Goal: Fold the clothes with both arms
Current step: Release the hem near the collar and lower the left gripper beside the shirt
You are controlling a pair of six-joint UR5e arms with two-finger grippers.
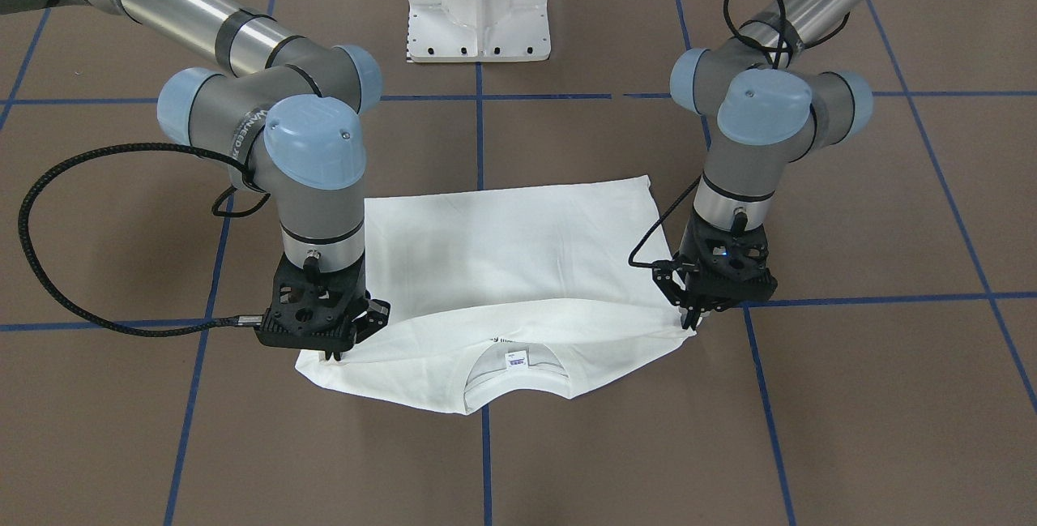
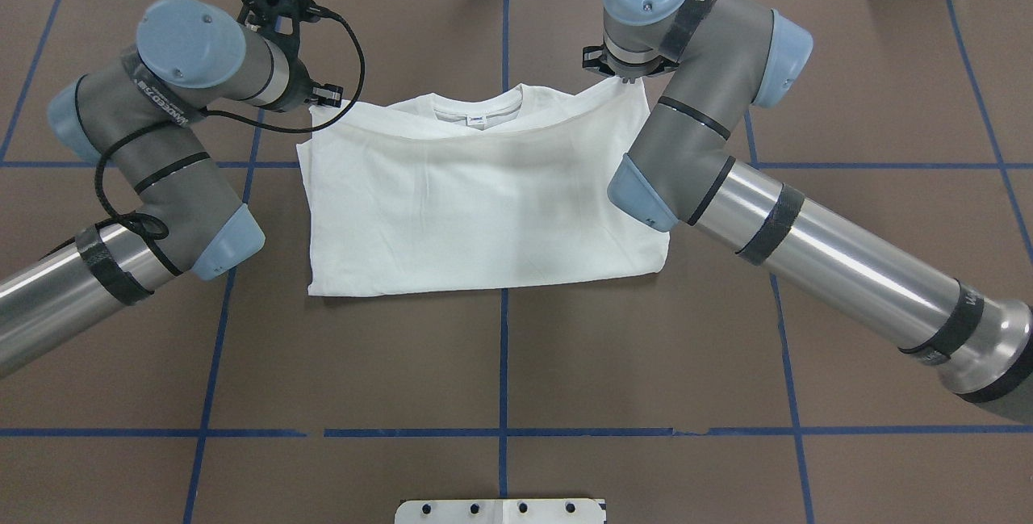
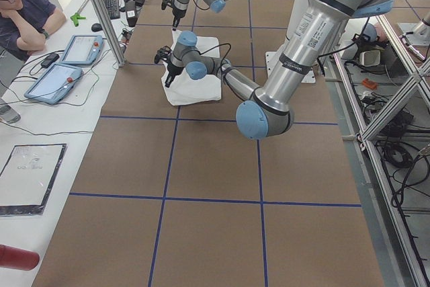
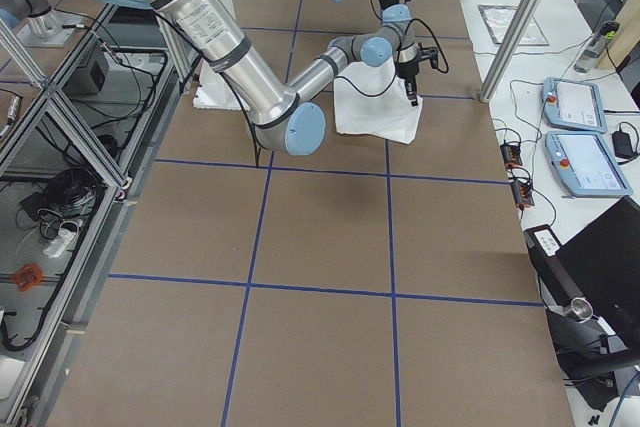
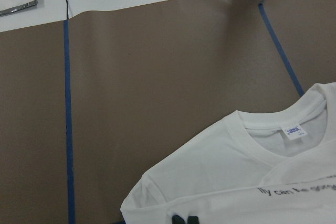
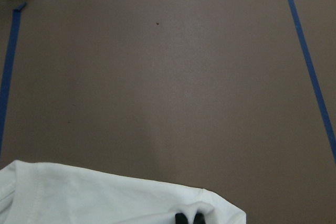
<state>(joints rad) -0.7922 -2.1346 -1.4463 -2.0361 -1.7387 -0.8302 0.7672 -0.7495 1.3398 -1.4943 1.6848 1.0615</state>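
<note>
At T-shirt corners | left hand, right hand clamped on it | pedestal base well apart.

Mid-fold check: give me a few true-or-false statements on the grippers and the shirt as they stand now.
1. The left gripper and the right gripper both pinch the T-shirt. True.
2. The neck label is covered. False: it is in plain sight.
3. Sleeves lie spread out sideways. False: none stick out; the T-shirt is folded into a block.
4. The pedestal base stands apart from the T-shirt. True.
</note>
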